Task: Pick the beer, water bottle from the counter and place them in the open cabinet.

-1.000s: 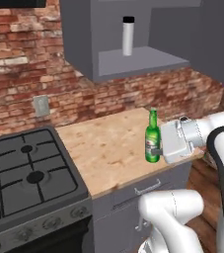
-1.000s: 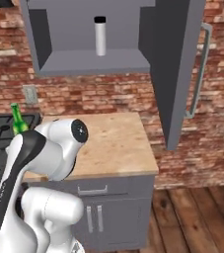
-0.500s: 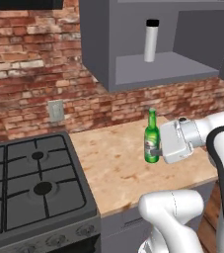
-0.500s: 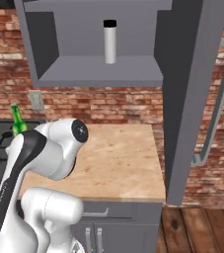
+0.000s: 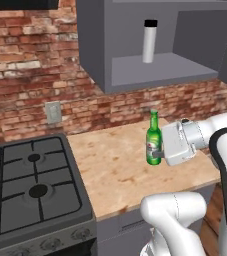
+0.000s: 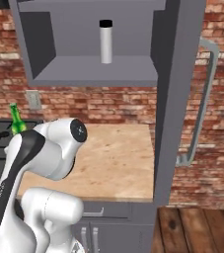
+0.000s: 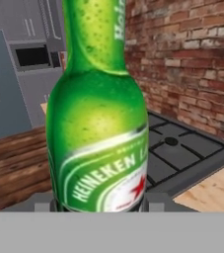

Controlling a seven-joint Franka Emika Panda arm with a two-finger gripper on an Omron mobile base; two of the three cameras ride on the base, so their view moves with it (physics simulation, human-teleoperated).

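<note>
Beer (image 5: 154, 140) is sitting upright in my gripper (image 5: 157, 156), my fingers clamped on its lower body, above the counter (image 5: 115, 165). I am needing to lift it level up to the open cabinet (image 5: 160, 70), clearing the shelf's front lip, and setting it beside the water bottle (image 5: 149, 41) standing there, probably with room to spare. The stove (image 5: 30, 190) is lying to one side.

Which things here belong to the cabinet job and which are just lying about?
Job:
- beer, upright, held in the gripper, jaws shut on it
- water bottle, standing in the open cabinet
- counter

Lying about:
- stove
- wall outlet
- cabinet door handle
</note>
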